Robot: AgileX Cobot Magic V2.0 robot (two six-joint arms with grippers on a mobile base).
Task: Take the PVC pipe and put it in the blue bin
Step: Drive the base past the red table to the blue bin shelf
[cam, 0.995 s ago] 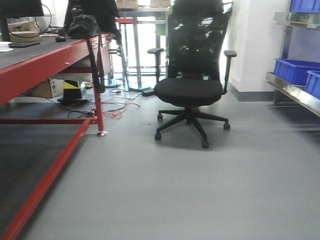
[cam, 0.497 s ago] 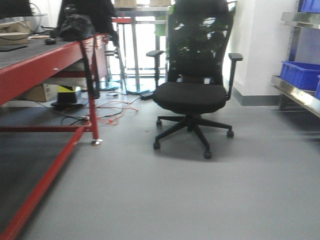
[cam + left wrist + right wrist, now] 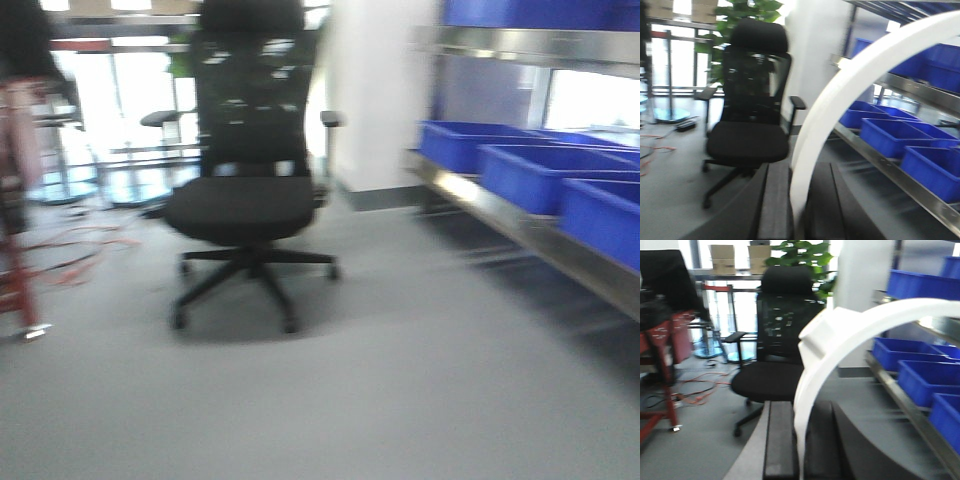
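Your left gripper [image 3: 800,170] and right gripper [image 3: 801,410] each clamp curved PVC pipe [image 3: 850,75] — its overhang could snag the shelf [image 3: 452,186] near the blue bins [image 3: 530,175].

Metal shelf [image 3: 490,208] at rt holds row of blue bins [image 3: 530,175]; grey floor [image 3: 400,400] carries blk office chair [image 3: 245,205].

Left claw [image 3: 797,172] grips a PVC pipe [image 3: 842,90], jaws closed — right claw [image 3: 799,410] likewise, both pointing forward.

one chair [image 3: 240,205], several lower-shelf blue bins [image 3: 470,145] [image 3: 540,172] [image 3: 605,220]
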